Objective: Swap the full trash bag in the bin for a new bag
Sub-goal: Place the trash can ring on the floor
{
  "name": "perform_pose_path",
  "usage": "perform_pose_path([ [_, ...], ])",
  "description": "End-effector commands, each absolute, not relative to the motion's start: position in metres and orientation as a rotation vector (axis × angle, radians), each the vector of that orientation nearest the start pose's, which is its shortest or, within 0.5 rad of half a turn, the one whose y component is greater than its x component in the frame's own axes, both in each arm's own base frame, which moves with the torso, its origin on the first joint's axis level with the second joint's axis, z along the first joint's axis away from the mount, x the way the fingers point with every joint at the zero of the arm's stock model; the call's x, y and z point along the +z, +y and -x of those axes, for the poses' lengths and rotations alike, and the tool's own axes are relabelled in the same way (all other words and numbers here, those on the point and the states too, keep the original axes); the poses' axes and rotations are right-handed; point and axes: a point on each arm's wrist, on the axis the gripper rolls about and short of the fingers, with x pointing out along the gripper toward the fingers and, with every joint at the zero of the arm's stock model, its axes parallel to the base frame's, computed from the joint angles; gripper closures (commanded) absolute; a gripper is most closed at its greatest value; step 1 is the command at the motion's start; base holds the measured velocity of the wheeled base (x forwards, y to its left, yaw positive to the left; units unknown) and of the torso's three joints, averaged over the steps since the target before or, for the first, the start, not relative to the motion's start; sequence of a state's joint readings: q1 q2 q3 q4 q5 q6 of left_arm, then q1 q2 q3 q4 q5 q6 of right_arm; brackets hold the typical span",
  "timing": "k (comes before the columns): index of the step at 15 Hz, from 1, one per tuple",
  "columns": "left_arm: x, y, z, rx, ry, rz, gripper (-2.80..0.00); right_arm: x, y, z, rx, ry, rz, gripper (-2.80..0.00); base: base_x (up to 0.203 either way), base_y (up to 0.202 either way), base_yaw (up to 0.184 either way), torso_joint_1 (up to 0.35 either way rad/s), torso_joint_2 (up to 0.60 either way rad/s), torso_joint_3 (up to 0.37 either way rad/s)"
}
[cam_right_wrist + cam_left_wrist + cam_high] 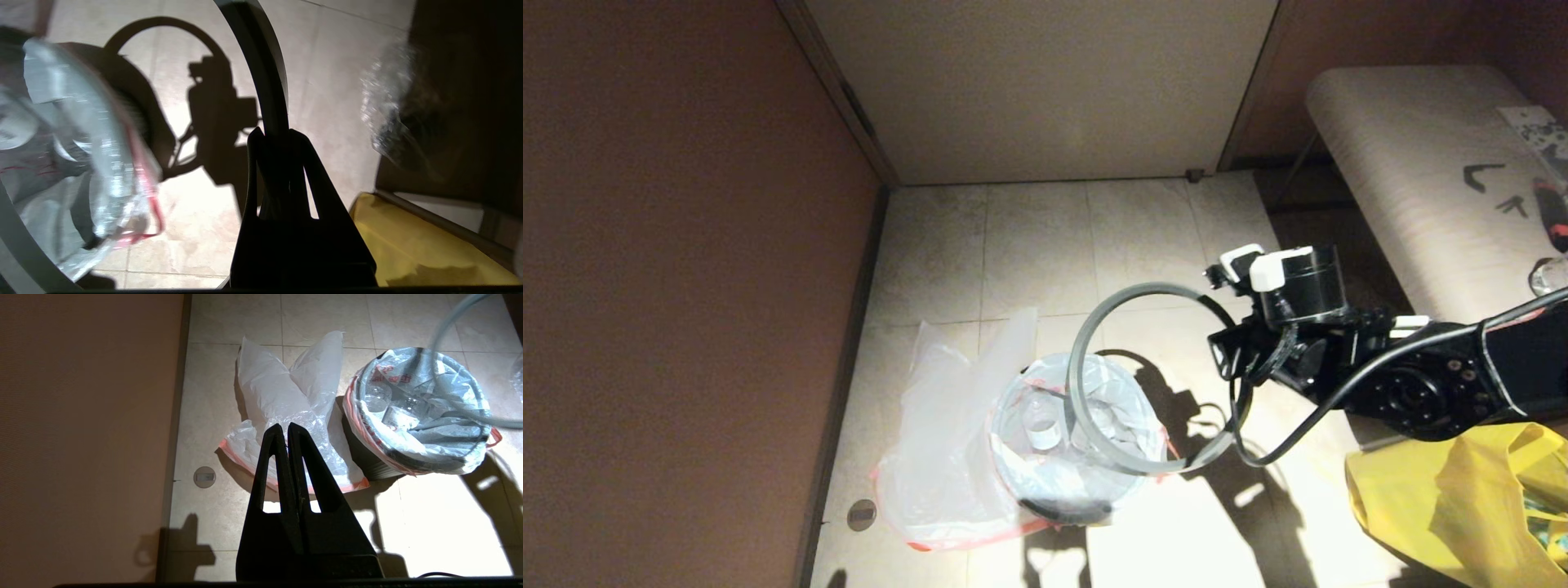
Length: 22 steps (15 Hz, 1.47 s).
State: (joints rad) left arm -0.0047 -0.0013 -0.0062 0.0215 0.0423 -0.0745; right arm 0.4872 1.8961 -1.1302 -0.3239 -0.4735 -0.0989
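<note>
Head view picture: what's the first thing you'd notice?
The grey hoop, held up tilted in the air by the right hand, above the bin. Under it, the full trash bag sits in the bin, with the new bag limp on the floor beside it.

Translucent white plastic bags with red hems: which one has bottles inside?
The full trash bag lining the small round black bin; clear bottles show through it. The limp new bag lies flat on the floor beside the bin, with no bottles.

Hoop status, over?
Right pincer shut on hoop, held above bin. Left pincer shut, empty, over new bag. Full bag in bin. Nothing blocking.
</note>
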Motion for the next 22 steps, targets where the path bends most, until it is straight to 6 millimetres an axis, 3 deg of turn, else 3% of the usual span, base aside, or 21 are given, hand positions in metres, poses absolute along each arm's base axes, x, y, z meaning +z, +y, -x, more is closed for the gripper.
perform_pose_path([
  [1, 0.075, 0.001, 0.023, 0.039, 0.014, 0.075, 0.0, 0.193, 0.125, -0.331, -0.036, 0.371, 0.262, 0.0, 0.0, 0.0, 0.0, 0.0, 0.0, 0.0],
  [5, 0.075, 0.001, 0.023, 0.039, 0.014, 0.075, 0.0, 0.195, 0.049, -0.345, -0.14, 0.426, 0.202, 0.0, 0.0, 0.0, 0.0, 0.0, 0.0, 0.0],
  [7, 0.075, 0.001, 0.023, 0.039, 0.014, 0.075, 0.0, 0.184, 0.025, -0.349, -0.151, 0.489, 0.185, 0.0, 0.0, 0.0, 0.0, 0.0, 0.0, 0.0],
  [12, 0.075, 0.001, 0.023, 0.039, 0.014, 0.075, 0.0, 0.095, 0.019, -0.38, -0.17, 0.723, 0.222, 0.0, 0.0, 0.0, 0.0, 0.0, 0.0, 0.0],
  [17, 0.075, 0.001, 0.023, 0.039, 0.014, 0.075, 0.0, 0.012, 0.019, -0.405, -0.205, 0.796, 0.249, 0.0, 0.0, 0.0, 0.0, 0.0, 0.0, 0.0],
  [19, 0.075, 0.001, 0.023, 0.039, 0.014, 0.075, 0.0, -0.009, 0.019, -0.406, -0.212, 0.807, 0.248, 0.0, 0.0, 0.0, 0.0, 0.0, 0.0, 0.0],
  [22, 0.075, 0.001, 0.023, 0.039, 0.014, 0.075, 0.0, -0.024, 0.023, -0.401, -0.255, 0.837, 0.26, 0.0, 0.0, 0.0, 0.0, 0.0, 0.0, 0.0],
])
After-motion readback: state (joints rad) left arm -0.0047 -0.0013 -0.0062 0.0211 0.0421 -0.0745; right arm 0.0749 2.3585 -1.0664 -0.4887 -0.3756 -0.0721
